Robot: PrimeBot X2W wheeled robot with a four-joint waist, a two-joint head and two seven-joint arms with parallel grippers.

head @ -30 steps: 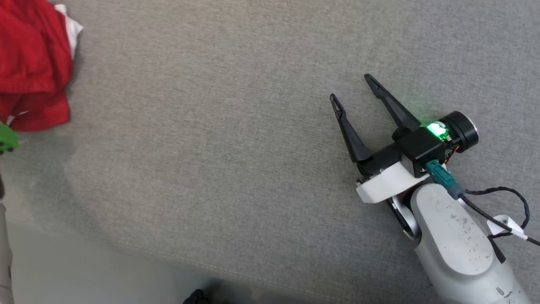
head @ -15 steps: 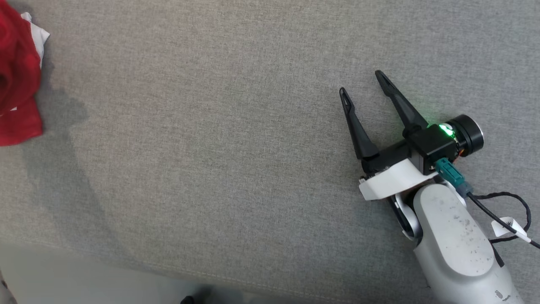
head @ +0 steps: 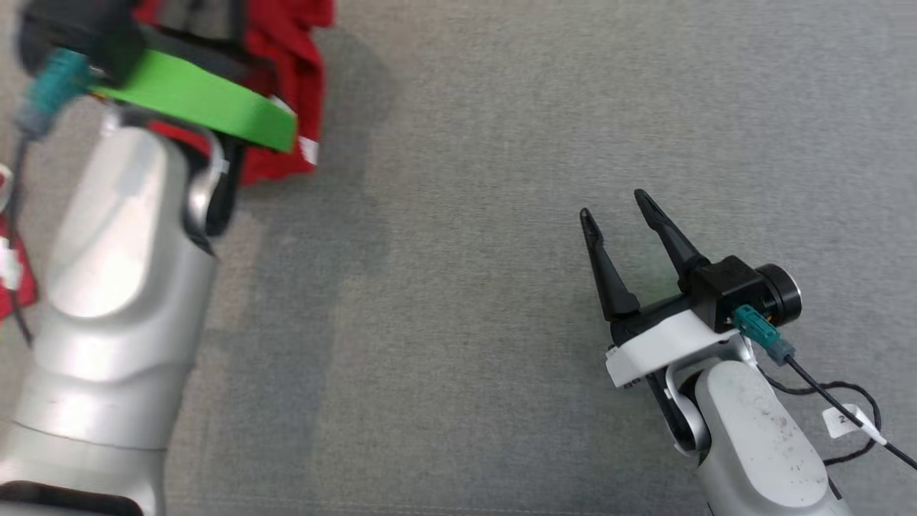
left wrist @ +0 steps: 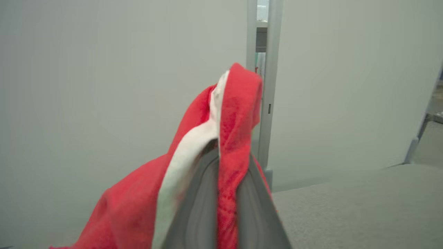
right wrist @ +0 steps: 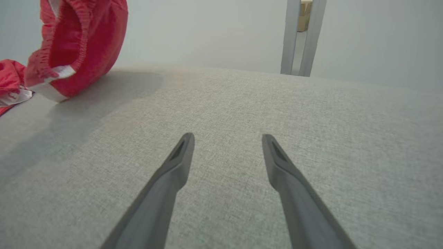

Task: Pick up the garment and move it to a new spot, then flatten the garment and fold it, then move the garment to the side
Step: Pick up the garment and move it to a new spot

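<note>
- The pale left forearm point(head: 114, 287) fills the 9 o'clock side of the head view. With its green band point(head: 200, 100), it covers much of the garment point(head: 294, 43), which sits at 11 o'clock.
- The right pincer point(head: 613, 204) lies at 4 o'clock, well apart from the cloth. Its two dark, tapered fingers are spread wide with only bare desk point(head: 458, 287) between them.
- A teal plug point(head: 752, 322), a looping black cable point(head: 824, 390) and a white tag point(head: 842, 421) trail behind the right wrist.
- The garment is red and soft, with a gathered elastic hem and a white strip. The desk top is a grey woven fabric with a fine grain.
- The left wrist view shows the left pincer point(left wrist: 228, 162) shut on the garment point(left wrist: 238, 103). A red fold is squeezed between the fingers, and more cloth drapes over them toward 7 o'clock.
- That view also shows a plain pale wall point(left wrist: 104, 69) and a grey upright post point(left wrist: 268, 86) at 12 o'clock.
- The right wrist view shows the garment point(right wrist: 86, 45) hanging as an open pouch at 10 o'clock. Its lowest fold seems to meet the desk.
- More red cloth point(right wrist: 10, 79) lies at 9 o'clock. I cannot tell whether it is the same piece.
</note>
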